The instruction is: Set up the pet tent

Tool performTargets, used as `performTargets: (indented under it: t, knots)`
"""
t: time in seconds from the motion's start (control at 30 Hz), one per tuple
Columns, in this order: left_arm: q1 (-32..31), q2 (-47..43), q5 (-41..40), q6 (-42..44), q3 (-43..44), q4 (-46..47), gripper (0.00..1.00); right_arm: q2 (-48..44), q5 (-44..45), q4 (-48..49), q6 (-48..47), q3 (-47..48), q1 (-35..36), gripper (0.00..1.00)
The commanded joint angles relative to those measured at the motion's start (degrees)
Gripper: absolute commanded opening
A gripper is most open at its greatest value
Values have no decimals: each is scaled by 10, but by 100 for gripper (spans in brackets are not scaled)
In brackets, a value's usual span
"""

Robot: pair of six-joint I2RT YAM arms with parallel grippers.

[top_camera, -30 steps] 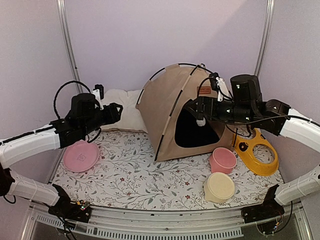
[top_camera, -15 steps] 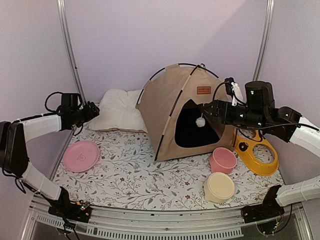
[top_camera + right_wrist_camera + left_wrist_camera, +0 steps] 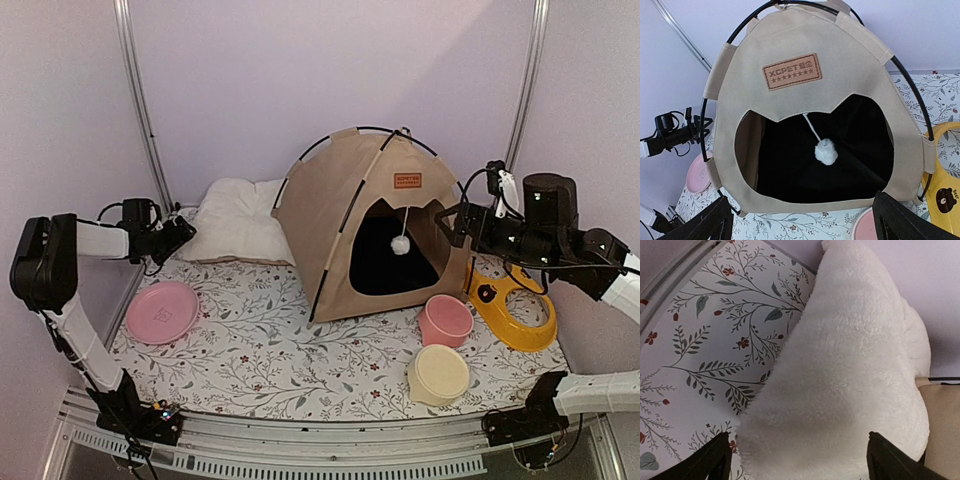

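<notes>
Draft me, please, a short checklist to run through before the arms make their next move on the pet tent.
1. The pet tent stands upright with its shape fully out: ok.
2. Its doorway faces the arms with nothing blocking it: ok.
3. The pom-pom hangs free in the opening: ok.
4. The left claw is open and empty, beside the cushion: ok.
5. The right claw is open and clear of the tent: ok.
6. The tent's back corners sit flat: cannot tell, hidden in every view.
</notes>
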Motion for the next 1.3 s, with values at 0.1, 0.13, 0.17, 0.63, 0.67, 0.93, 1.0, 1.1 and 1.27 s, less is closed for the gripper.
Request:
performTargets:
  t: [0.1,0.13,0.17,0.63,0.67,0.93,1.0,1.1,1.27]
  knots:
    - [1,58,78,-36,9,78,93,-17,4,-4,-3,-15,-49,99]
    - [1,62,76,-42,7,84,92,-17,3,-3,-2,-16,-50,99]
    - [1,66,74,-47,7,87,91,-17,2,-2,-2,-20,-51,99]
    - [-6,4,36,-59,-11,111,7,-4,-30,24,-16,-49,-146,99]
    - [-4,-10,26,-51,-10,103,5,-2,-41,28,-20,-52,-161,99]
    - [-3,-76,1,-1,28,59,0,43,-197,153,-71,-93,-274,97]
    - [-4,-82,10,8,39,52,0,72,-236,179,-89,-96,-290,95]
    - [-4,-90,38,24,51,53,0,113,-284,217,-118,-95,-301,93]
    - [-4,-90,58,50,88,19,0,186,-303,239,-191,-70,-301,90]
